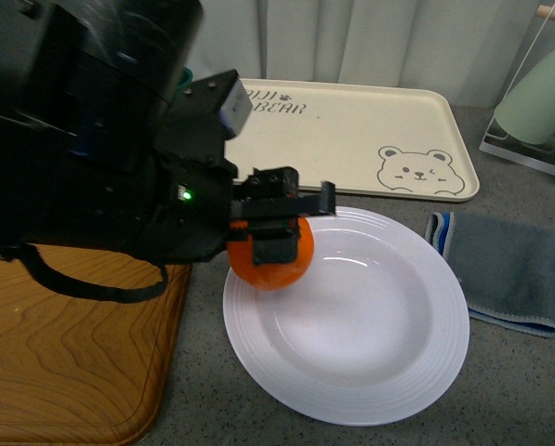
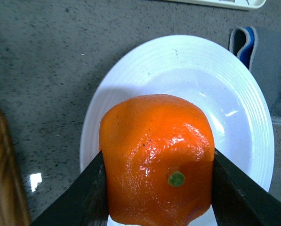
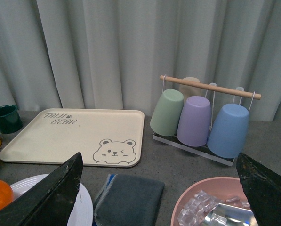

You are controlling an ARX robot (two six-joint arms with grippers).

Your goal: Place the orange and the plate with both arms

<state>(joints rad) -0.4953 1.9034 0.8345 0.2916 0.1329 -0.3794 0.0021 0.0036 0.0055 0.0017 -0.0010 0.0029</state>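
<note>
Half done I reckon: the left pincer [image 1: 275,234] is pinching the orange [image 1: 270,269] just above the left side of the plate [image 1: 351,401] on the table [image 1: 203,390], the right pincer [image 3: 158,162] hangs spread and empty, so next up is probably a gentle lower and release.

We can't see the top of the orange [image 1: 268,271] behind the left gripper [image 1: 277,242], and that arm, a dark blur up close, blocks the left end of the bear tray [image 1: 370,130] and part of the wooden board [image 1: 63,353]. Over on the right wrist view, the plate [image 3: 86,209] and the pink bowl [image 3: 215,184] both run off the edge.
</note>
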